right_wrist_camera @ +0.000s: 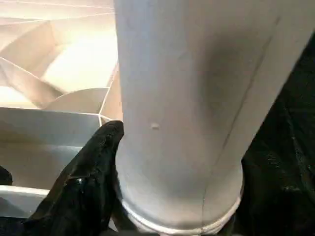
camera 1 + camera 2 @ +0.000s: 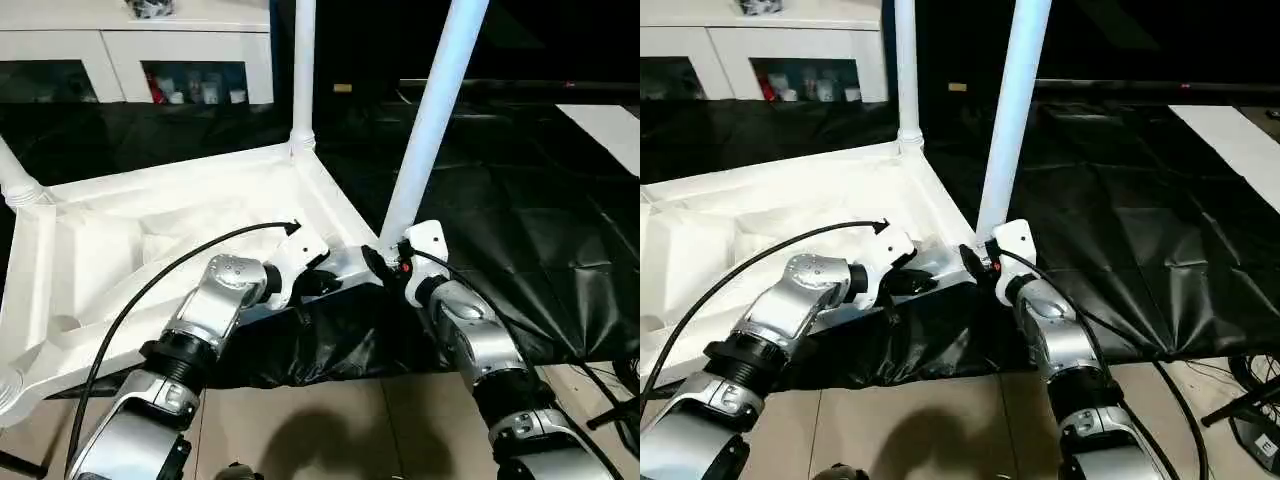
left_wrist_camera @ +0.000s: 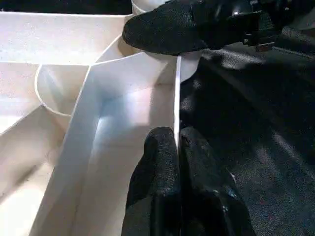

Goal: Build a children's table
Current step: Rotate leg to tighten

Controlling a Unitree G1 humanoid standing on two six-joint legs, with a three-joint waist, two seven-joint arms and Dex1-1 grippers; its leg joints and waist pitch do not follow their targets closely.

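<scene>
The children's table top (image 2: pixel 150 230) lies upside down on a black sheet, ribbed underside up. One white leg (image 2: pixel 303 70) stands upright in the far right corner socket. A second leg (image 2: pixel 435 110) rises tilted from the near right corner. A third leg's base (image 2: pixel 15 180) shows at the left edge. My left gripper (image 3: pixel 177 135) is shut on the thin rim (image 3: pixel 177 93) of the top near that corner. My right gripper (image 2: pixel 385 262) holds the tilted leg (image 1: pixel 182 98) at its foot, one black finger (image 1: pixel 88 172) pressed against it.
The black sheet (image 2: pixel 520 220) covers the work surface to the right and behind. A white cabinet (image 2: pixel 130 50) stands at the back left. Tiled floor (image 2: pixel 350 420) lies under my forearms. A black cable (image 2: pixel 150 290) loops over my left arm. A black stand base (image 2: pixel 1250 420) sits at lower right.
</scene>
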